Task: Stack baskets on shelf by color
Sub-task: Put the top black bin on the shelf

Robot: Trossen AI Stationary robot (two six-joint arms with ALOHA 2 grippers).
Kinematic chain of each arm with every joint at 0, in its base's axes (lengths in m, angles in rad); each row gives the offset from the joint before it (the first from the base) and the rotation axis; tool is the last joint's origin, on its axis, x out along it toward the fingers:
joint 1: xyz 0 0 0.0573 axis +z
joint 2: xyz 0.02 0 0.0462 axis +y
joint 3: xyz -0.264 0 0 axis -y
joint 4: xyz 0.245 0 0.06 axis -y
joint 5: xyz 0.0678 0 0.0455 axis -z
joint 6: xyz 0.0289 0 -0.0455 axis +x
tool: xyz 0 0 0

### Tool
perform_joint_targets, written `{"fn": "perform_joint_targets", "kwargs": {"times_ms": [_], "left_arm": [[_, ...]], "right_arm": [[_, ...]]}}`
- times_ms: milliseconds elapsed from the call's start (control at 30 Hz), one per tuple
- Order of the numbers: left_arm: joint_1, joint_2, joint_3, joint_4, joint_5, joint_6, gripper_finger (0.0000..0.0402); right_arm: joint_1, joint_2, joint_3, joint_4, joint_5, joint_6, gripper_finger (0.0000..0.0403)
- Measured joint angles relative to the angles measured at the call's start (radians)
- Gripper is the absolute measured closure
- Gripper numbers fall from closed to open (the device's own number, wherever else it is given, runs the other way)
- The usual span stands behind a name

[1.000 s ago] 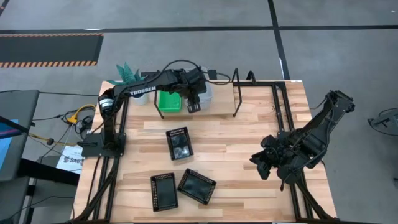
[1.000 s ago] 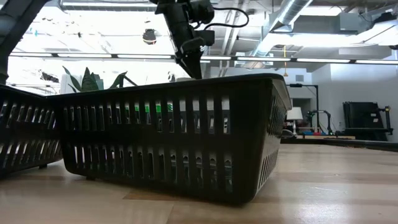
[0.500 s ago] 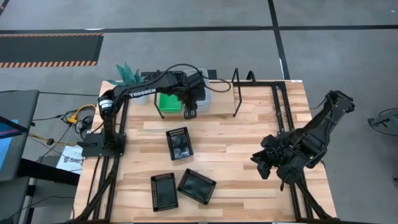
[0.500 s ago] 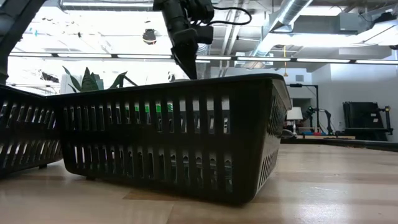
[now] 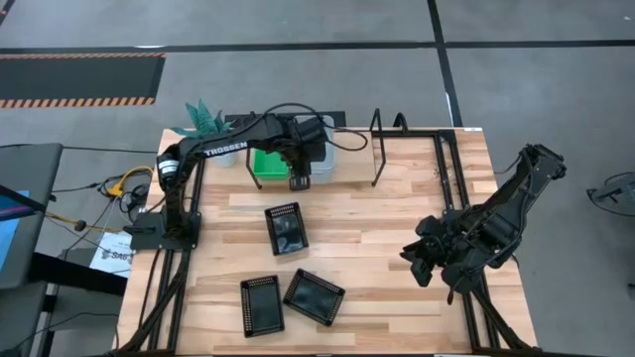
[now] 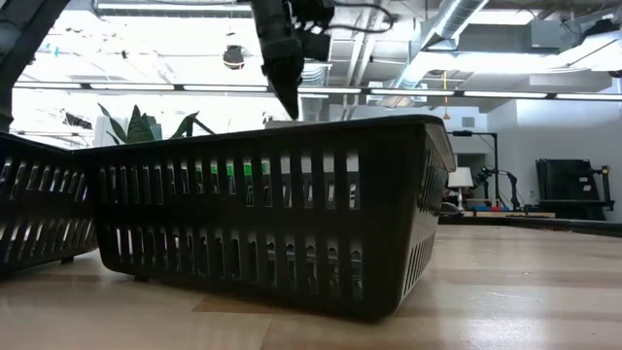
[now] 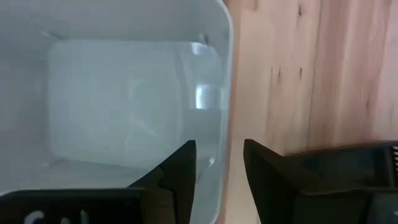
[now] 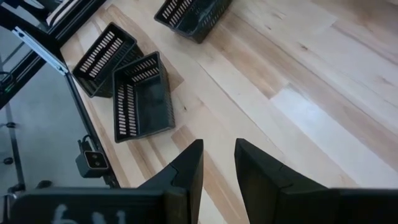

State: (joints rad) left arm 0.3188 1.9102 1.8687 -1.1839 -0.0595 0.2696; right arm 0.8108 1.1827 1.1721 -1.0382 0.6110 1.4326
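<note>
High view shows three black mesh baskets loose on the table (image 5: 397, 208): one (image 5: 287, 229) near the centre, and two more, (image 5: 261, 305) and (image 5: 314, 297), touching each other toward 6 o'clock. A green basket (image 5: 266, 162) sits on the shelf (image 5: 352, 164) at 12 o'clock, with a translucent white basket (image 5: 325, 156) just beside it at its 3 o'clock side. In the left wrist view the white basket (image 7: 124, 93) looks cloudy, with rounded corners and a thin rim.

The shelf's upright end loop (image 5: 389, 127) stands at 1 o'clock, and bare board lies between it and the white basket. Open table spreads from the centre toward 3 o'clock.

The left pincer (image 5: 300, 178) hangs over the front edge of the white basket, its fingers a little apart and empty. Over the last second it has drawn back from above the white basket toward the green one. The right pincer (image 5: 421, 266) waits at 4 o'clock, fingers slightly parted and empty, unmoved.
</note>
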Motion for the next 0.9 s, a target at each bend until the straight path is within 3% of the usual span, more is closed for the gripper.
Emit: {"fn": "perform_joint_targets", "kwargs": {"times_ms": [267, 433, 567, 733, 900], "left_arm": [[-0.026, -0.004, 0.217, -0.151, 0.009, -0.059, 0.0260], [-0.069, -0.005, 0.353, -0.254, 0.131, -0.196, 0.0236], [-0.165, -0.013, 0.372, -0.268, 0.178, -0.291, 0.0231], [-0.363, -0.022, 0.356, -0.282, 0.044, -0.356, 0.0232], [-0.542, -0.021, 0.237, -0.208, -0.120, -0.433, 0.0230]], "right_arm": [[0.000, 0.000, 0.000, 0.007, -0.013, 0.000, 0.0285], [0.000, 0.000, 0.000, 0.007, -0.013, 0.000, 0.0285], [0.000, 0.000, 0.000, 0.007, -0.013, 0.011, 0.0285], [0.000, 0.000, 0.000, 0.010, -0.013, 0.017, 0.0285], [0.000, 0.000, 0.000, 0.013, -0.012, 0.017, 0.0285]]}}
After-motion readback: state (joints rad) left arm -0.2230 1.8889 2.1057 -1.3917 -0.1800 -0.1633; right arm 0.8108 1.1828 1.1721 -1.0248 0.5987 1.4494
